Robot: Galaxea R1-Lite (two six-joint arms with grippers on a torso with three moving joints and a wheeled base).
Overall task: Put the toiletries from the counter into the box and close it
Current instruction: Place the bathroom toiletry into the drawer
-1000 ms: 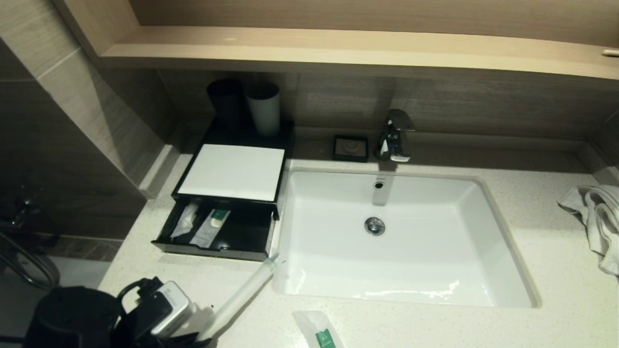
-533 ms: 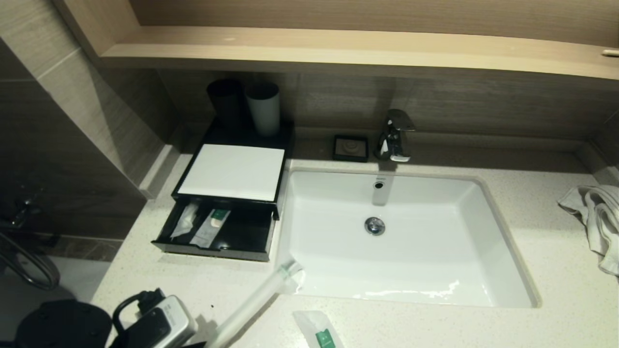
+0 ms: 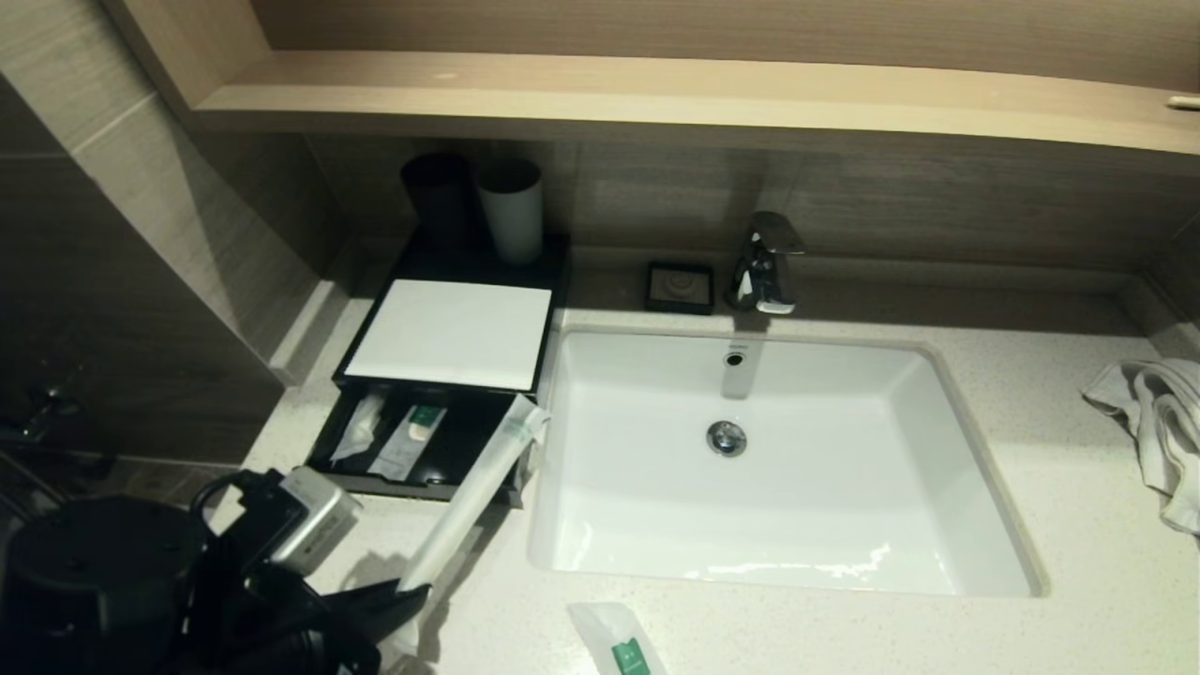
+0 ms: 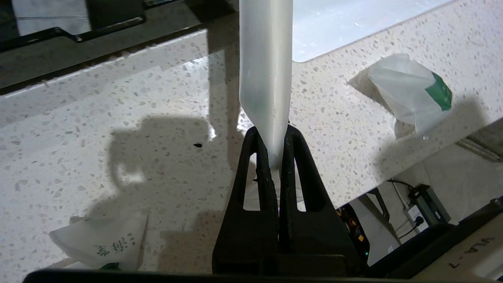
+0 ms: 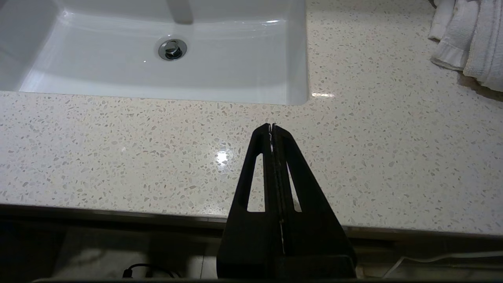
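Note:
The black box (image 3: 394,486) stands left of the sink with its drawer pulled open; two white packets (image 3: 408,441) lie inside. My left gripper (image 3: 408,595) is at the counter's front left, shut on one end of a long white packet (image 3: 473,497) whose far end hangs over the drawer's right corner. In the left wrist view the gripper (image 4: 274,135) pinches that long packet (image 4: 267,78). A white packet with a green label (image 3: 623,647) lies on the counter in front of the sink, and another packet (image 4: 102,243) lies near the gripper. My right gripper (image 5: 272,125) is shut and empty over the counter's front edge.
The white sink (image 3: 656,506) fills the middle, with the faucet (image 3: 767,262) and a black soap dish (image 3: 680,286) behind it. Two cups (image 3: 511,211) stand behind the box. A white towel (image 3: 1158,422) lies at the right. A shelf overhangs the back.
My left gripper has risen and moved toward the box. The long packet's far end swung from the sink's front left rim to over the drawer's right corner.

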